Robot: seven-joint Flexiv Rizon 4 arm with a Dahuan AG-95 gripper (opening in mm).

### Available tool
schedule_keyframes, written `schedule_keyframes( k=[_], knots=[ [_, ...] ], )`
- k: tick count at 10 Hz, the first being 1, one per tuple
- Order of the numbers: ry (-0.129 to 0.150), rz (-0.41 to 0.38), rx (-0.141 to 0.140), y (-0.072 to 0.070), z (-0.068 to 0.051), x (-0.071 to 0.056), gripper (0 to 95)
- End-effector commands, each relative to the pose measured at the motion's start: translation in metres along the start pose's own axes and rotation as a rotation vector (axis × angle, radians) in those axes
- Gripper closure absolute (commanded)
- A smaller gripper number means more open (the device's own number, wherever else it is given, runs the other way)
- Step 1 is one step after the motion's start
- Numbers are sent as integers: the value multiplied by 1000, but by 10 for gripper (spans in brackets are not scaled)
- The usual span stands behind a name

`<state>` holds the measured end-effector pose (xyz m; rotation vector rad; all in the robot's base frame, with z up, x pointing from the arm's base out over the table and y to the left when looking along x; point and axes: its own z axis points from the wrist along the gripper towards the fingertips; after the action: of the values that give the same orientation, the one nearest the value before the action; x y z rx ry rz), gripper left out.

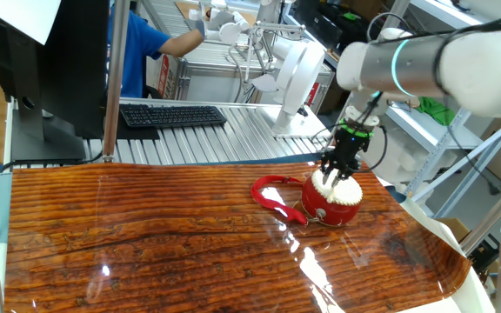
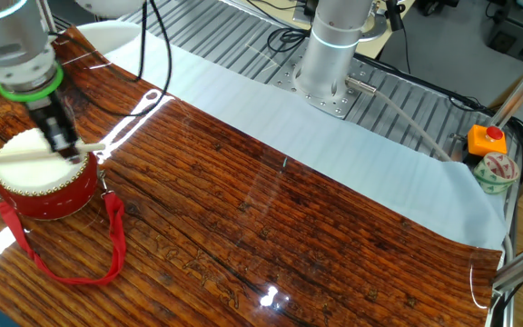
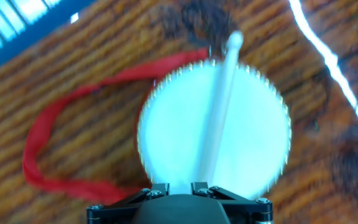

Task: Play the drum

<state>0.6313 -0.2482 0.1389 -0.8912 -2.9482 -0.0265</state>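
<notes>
Hand view: gripper (image 3: 180, 190) pinches a white drumstick (image 3: 219, 112), its long axis pointing toward 12–1 o'clock across the drum (image 3: 253, 130) head directly beneath.

A black keyboard (image 1: 172, 115) lies behind the wood-grain table (image 1: 146, 243), and an orange-red button box (image 2: 486, 140) sits nearby.

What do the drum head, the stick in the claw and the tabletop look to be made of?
Drum head: matte cream skin or plastic, unclear which; no glare, toothed edge in the hand view. Stick held in the claw: smooth pale rod with rounded tip, wood or plastic. Tabletop: glossy wood-grain surface, likely laminate or film; lamp reflections show on it.
</notes>
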Motion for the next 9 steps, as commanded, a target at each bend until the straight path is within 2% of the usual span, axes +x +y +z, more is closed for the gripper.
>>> schedule_keyframes(
  k=[1, 4, 9],
  knots=[
    [-77, 1, 18, -5, 0, -11, 760],
    [-78, 2, 18, -3, -4, -4, 760],
    [-80, 0, 17, -3, -5, -2, 760]
  ],
)
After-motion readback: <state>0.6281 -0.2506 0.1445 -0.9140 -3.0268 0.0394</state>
